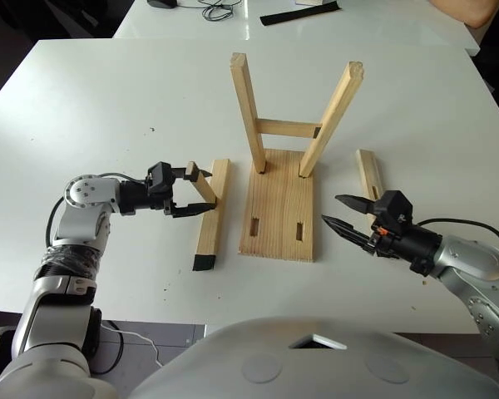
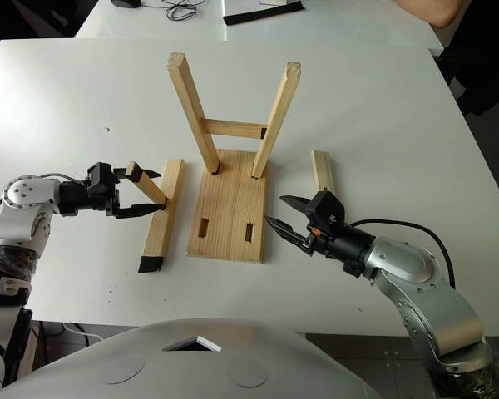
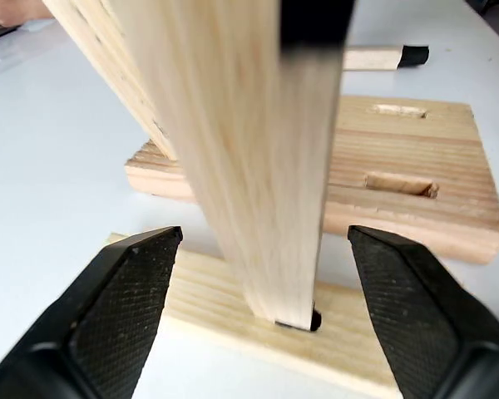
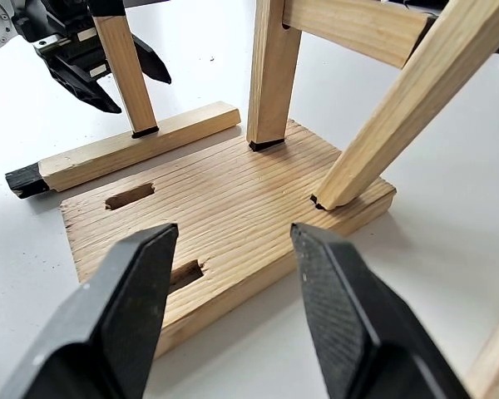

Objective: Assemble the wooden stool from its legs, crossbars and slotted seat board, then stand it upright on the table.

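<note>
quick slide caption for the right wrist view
Open right hand facing the seat board: two legs slotted in, two slots empty, left hand open around a crossbar.

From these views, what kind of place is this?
Probably a lab or office workspace: a plain white table, a second table behind it with loose cables, and a half-built stool laid out as a test piece.

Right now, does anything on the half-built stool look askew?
Yes: the right-hand leg on the seat board tilts outward, its foot cocked in the slot, and the other leg tilts outward too.
</note>
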